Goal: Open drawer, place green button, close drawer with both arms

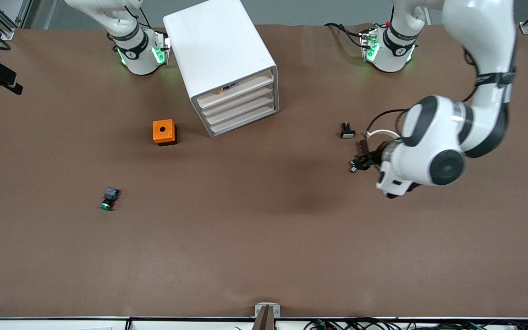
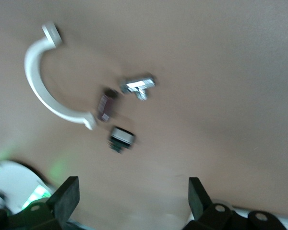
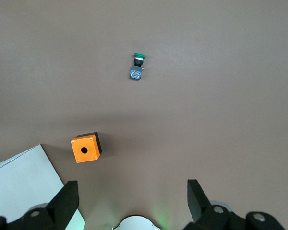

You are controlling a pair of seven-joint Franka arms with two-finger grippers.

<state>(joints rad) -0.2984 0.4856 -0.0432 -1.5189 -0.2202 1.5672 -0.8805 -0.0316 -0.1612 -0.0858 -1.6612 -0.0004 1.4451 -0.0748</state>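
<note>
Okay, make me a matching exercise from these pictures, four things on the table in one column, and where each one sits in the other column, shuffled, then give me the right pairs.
Things
1. green button
2. orange box
3. white drawer cabinet
4. white-capped black button

Places
A. between the two arm bases, farthest from the front camera
B. nearest the front camera, toward the right arm's end
C. beside the cabinet, toward the right arm's end
D. toward the left arm's end, near the left tool

Pairs: 1-B, 2-C, 3-A, 4-D
</note>
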